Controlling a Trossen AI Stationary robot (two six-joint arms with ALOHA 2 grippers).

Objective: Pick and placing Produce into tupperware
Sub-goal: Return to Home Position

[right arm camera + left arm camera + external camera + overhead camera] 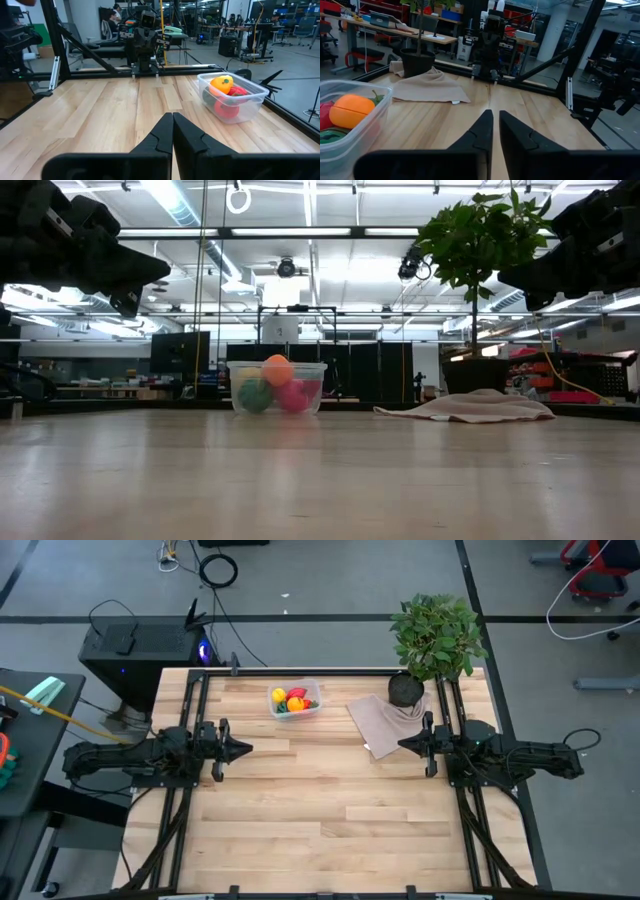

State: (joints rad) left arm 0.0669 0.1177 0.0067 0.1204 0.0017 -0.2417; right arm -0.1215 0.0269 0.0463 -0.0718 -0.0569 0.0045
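1. High: clear tupperware (316, 710) near the far edge of the table (330, 830), holding red, yellow, orange and green produce (291, 700); left gripper (245, 749) and right gripper (403, 745) well apart from it.
2. Low: orange piece (277, 369) topmost in the tub.
3. Left wrist: fingers (482, 131) nearly together, gripping nothing.
4. Right wrist: fingers pressed together, empty.

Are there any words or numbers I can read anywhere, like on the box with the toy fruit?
None can be read.
The tupperware shows no label.
The cloth and the plant pot are plain.
Anything in the background is too small and blurred to read.
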